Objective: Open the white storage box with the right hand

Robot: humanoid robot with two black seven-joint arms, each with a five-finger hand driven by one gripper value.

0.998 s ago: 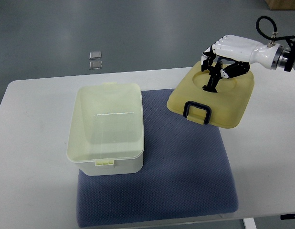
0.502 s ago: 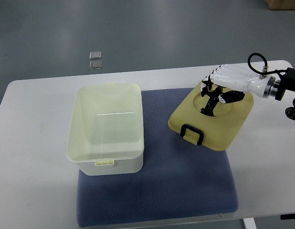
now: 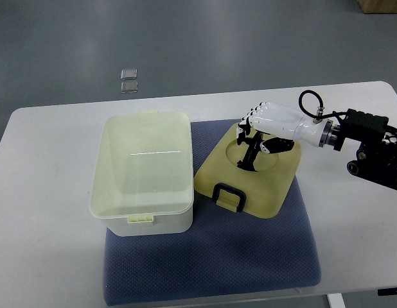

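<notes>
The white storage box (image 3: 144, 172) stands open on the left part of the blue mat (image 3: 250, 256), empty inside. Its pale yellow lid (image 3: 270, 186), with a black handle (image 3: 227, 196) at the near edge, is held above the mat just right of the box. My right hand (image 3: 255, 142) comes in from the right edge. Its fingers are curled down into the round recess in the lid's top and grip the lid there. The left arm is out of view.
The mat lies on a white table (image 3: 44, 192). Two small clear squares (image 3: 128, 80) lie on the grey floor beyond the table's far edge. The right forearm and its black wrist unit (image 3: 372, 147) hang over the table's right side.
The right hand has carried the lid down and to the left, from above the mat's far right corner to a spot above the mat next to the box. The box has not moved.
</notes>
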